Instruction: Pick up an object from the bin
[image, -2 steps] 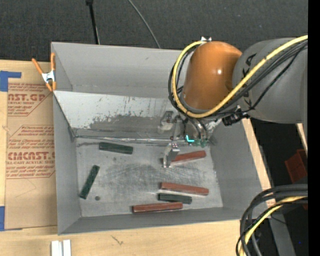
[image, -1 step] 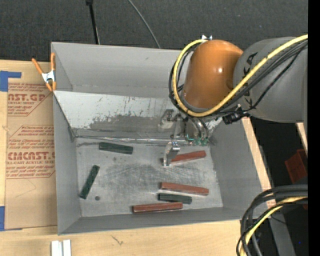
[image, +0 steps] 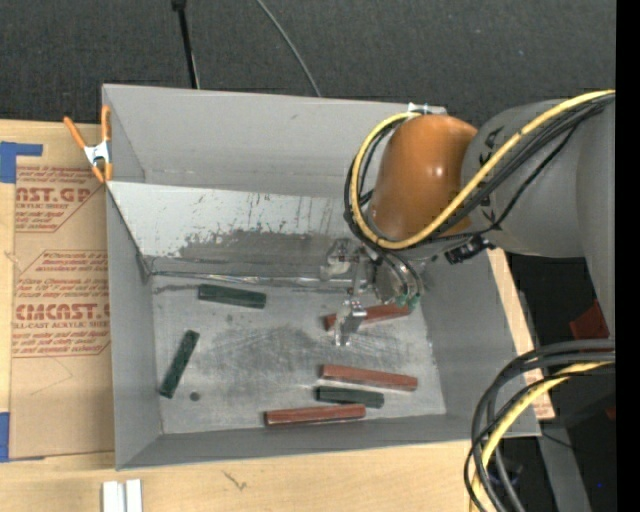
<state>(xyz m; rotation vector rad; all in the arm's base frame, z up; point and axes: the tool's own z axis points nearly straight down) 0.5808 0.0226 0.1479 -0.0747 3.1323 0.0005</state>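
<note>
Nearer than the gripper (image: 352, 318), by the front wall of the bin (image: 200, 445): two red bars (image: 367, 377) and one green bar (image: 350, 397), untouched. At the gripper: low on a third red bar (image: 388, 312); cannot tell whether spread or clamped. Not yet lifted; grip and raise yet to do. Beyond, left of the gripper: two green bars (image: 232, 296) on scuffed grey floor, roomy.

We take this for a robot lab test cell.
We see a big grey arm (image: 545, 190) with an orange cover (image: 420, 175) and yellow cables (image: 500, 155) reaching into a scuffed metal bin (image: 130, 330) of red and green bars (image: 368, 377) on a plain wooden worktop (image: 330, 482).
</note>
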